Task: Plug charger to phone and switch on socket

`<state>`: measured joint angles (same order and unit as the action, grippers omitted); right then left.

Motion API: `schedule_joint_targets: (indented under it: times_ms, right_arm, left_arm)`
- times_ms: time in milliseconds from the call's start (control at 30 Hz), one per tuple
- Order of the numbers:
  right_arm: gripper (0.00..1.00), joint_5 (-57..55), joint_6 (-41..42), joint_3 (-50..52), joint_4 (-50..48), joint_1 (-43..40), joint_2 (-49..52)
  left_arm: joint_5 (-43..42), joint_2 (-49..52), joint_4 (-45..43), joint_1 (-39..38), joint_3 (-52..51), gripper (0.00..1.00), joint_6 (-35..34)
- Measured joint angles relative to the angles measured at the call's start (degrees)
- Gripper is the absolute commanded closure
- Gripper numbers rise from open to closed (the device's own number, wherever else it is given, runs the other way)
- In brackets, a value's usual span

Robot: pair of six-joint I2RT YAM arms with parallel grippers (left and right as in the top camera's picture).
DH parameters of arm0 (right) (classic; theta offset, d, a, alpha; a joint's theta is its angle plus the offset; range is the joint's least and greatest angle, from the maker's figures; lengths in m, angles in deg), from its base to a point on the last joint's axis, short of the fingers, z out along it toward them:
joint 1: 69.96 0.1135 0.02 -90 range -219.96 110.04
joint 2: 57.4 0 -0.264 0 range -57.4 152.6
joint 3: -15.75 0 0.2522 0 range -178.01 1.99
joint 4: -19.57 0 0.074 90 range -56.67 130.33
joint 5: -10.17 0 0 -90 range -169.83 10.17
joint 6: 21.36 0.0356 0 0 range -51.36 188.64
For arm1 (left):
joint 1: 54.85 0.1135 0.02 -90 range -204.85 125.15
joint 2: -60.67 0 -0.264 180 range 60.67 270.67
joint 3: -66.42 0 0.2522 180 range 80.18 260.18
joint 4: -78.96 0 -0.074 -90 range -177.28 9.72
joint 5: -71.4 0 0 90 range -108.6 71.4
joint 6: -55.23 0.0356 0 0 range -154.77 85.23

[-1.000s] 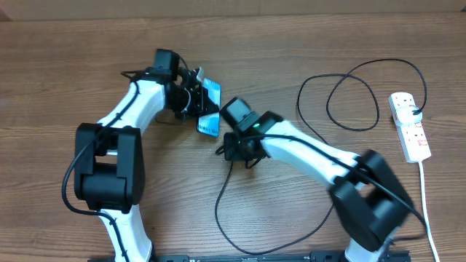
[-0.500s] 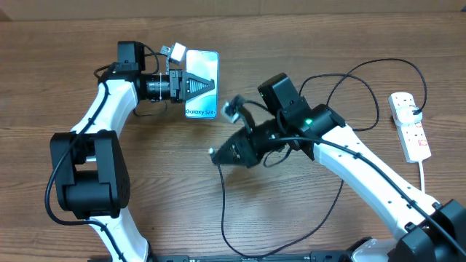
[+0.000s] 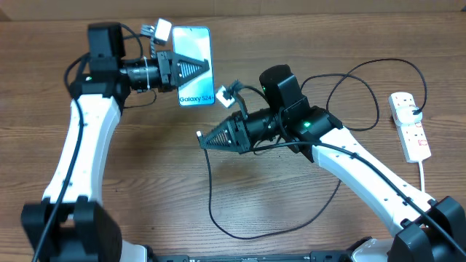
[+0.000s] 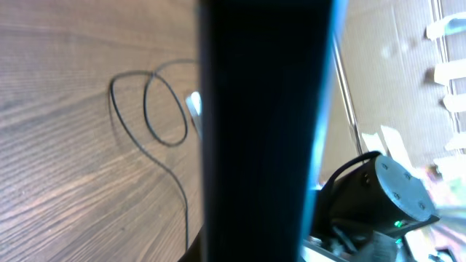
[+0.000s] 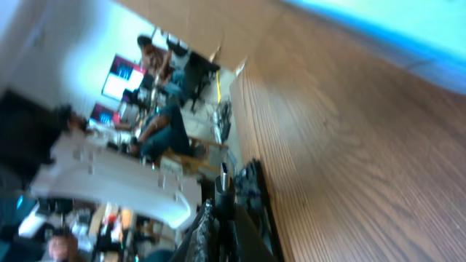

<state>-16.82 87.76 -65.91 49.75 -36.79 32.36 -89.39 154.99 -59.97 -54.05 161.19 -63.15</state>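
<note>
Phone (image 3: 202, 41) was held off the table (image 3: 109, 218) over its far-left part, close to the far edge, screen up toward the overhead camera. The left gripper (image 3: 186, 67) had its fingers pressed onto the phone across its width. It was gripped from the left, which left the near short edge free, presumably to present the port. In the left wrist view the phone's dark edge (image 4: 262, 131) filled the centre of the picture and hid the fingers. The right gripper (image 3: 207, 137) hung over the middle of the table, pointing left, fingers pinched together on the connector end of the charger (image 3: 212, 211). The tip sat near the phone's lower edge but apart from it and, as far as I could judge, not lined up with it, so the plug was not yet in. The right wrist view was blurred and showed only a light blue strip of the phone (image 5: 393, 22), at the top, along with the table and the room beyond. Charger slack dropped from the gripper, swung toward the near edge, then looped back to the socket (image 3: 409, 125) beside the right edge. Its white cord (image 3: 427, 204) ran to the near-right corner. Whether the socket was switched on could not be told. Nothing stood between tip and phone; the trailing cable could drag or snag during insertion.
</note>
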Motion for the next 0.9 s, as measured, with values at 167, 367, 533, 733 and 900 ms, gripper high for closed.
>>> schedule_joint_targets:
  times_ms: [167, 367, 533, 733, 900]
  right_arm:
    - [0.96, -1.64, 10.27, 0.00, -9.46, 0.24, 0.00]
    - [0.96, -1.70, 20.57, 0.02, -19.50, 0.26, 0.00]
    - [0.96, -1.68, 26.80, 0.02, -26.40, 0.20, 0.00]
    - [0.96, -1.03, 31.56, 0.04, -29.62, -1.03, 0.00]
    - [0.96, 2.58, 34.56, 0.02, -30.56, -3.69, 0.00]
  left_arm:
    - [1.03, -2.40, -0.74, 0.00, 0.02, 0.96, -6.25]
    - [0.13, -2.27, -5.40, 0.26, -0.04, 0.96, -12.44]
    - [-1.81, -2.27, -14.58, 1.05, -0.09, 0.96, -20.74]
    - [-4.48, -2.27, -22.34, 1.22, -0.11, 0.95, -31.08]
    - [-6.69, -2.27, -23.96, 1.22, -0.11, 0.95, -35.74]
